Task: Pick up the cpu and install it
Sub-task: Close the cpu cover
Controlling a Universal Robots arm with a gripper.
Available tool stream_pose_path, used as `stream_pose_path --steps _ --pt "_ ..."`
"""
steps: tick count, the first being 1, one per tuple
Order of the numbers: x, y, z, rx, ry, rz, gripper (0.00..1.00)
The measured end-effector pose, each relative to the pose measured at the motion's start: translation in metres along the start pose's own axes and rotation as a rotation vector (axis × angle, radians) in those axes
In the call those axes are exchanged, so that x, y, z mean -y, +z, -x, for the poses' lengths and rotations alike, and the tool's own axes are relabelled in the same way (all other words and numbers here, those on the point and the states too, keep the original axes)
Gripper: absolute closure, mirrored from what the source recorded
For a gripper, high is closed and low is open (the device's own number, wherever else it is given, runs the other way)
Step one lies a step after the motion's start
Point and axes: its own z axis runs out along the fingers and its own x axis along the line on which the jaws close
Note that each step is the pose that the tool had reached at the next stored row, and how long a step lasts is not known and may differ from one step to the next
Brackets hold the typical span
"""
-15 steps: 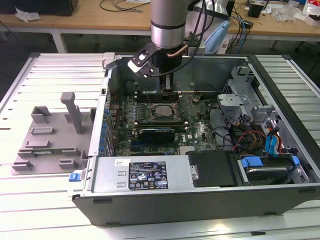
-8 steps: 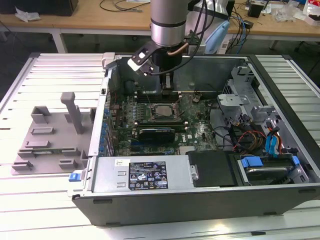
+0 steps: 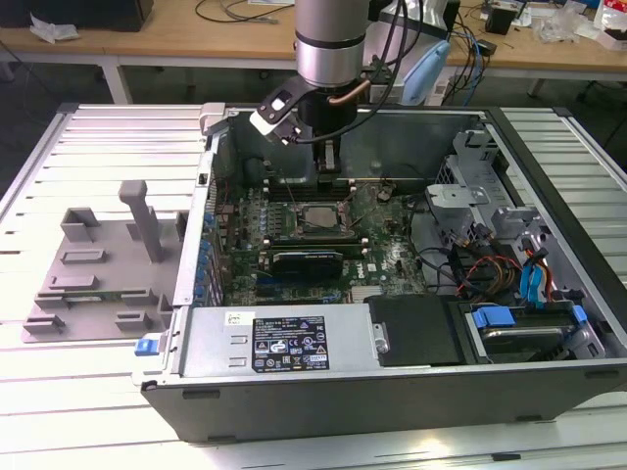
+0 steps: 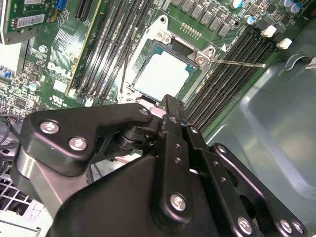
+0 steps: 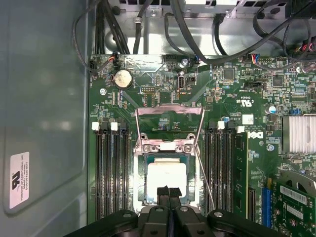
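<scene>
Hovering with nothing to carry

Exterior view: the black two-fingered gripper (image 3: 329, 168) hangs inside the open grey metal computer case (image 3: 392, 411), just above the small square silvery-topped cpu (image 3: 315, 218). Second wrist view: the cpu (image 4: 163, 74) lies flat in its socket (image 4: 174, 47), apparently already seated. First wrist view: jaws together, empty, at the cpu (image 5: 167, 177) edge; the hinged metal load frame (image 5: 170, 110) stands open, leaving the cpu exposed.

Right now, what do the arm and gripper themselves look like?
The arm is a silver-grey cylinder with a black band, and black cables run alongside it. A white-and-black block sits at the wrist. The gripper is a black jointed linkage with silver screw heads, ending in two narrow black fingers.
</scene>
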Motion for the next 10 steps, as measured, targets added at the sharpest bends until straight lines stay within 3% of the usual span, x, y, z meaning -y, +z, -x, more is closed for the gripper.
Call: stream_pose_path --steps 4,10 --pt "-0.0027 0.0001 0.0000 0.0000 0.000 0.0000 0.89" --pt "-0.0177 0.0008 -0.0001 0.0000 0.000 0.0000 0.89"
